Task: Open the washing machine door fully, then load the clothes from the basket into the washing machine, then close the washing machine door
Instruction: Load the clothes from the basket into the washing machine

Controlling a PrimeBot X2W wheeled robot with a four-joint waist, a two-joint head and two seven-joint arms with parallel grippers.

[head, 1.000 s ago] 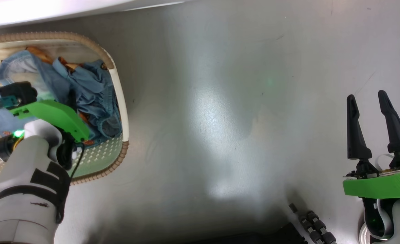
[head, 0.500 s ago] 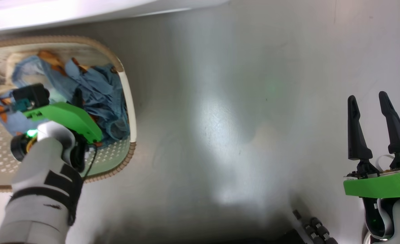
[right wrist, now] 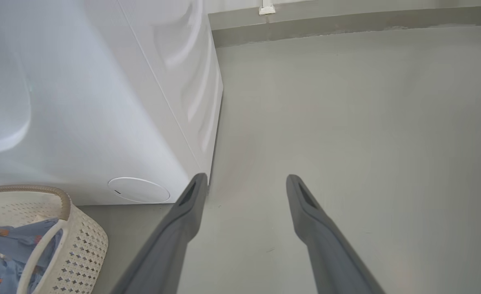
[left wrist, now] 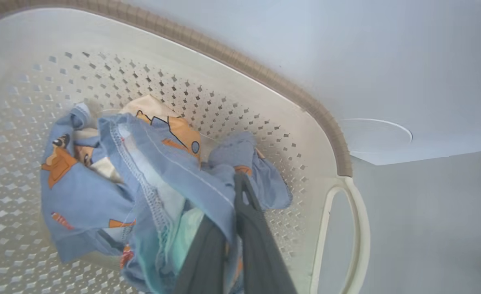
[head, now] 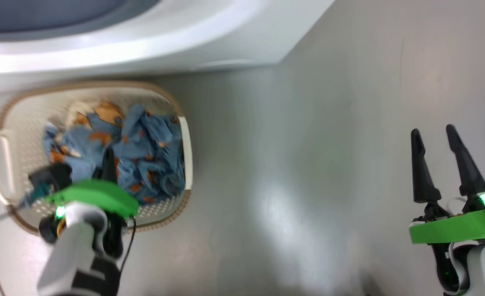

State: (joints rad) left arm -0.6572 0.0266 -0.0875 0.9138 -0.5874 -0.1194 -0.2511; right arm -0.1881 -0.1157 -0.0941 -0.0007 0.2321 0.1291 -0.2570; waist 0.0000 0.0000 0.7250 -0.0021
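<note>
Head cam top-down, L wrist close-in; all share basket point(head: 186, 156).

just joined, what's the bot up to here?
Loading laundry. The left gripper is down in the basket, shut on a fold of the blue printed clothes; nothing has left the basket yet. The basket sits on the floor right in front of the washing machine. The right gripper hangs open over bare floor off to the side, holding nothing.
</note>
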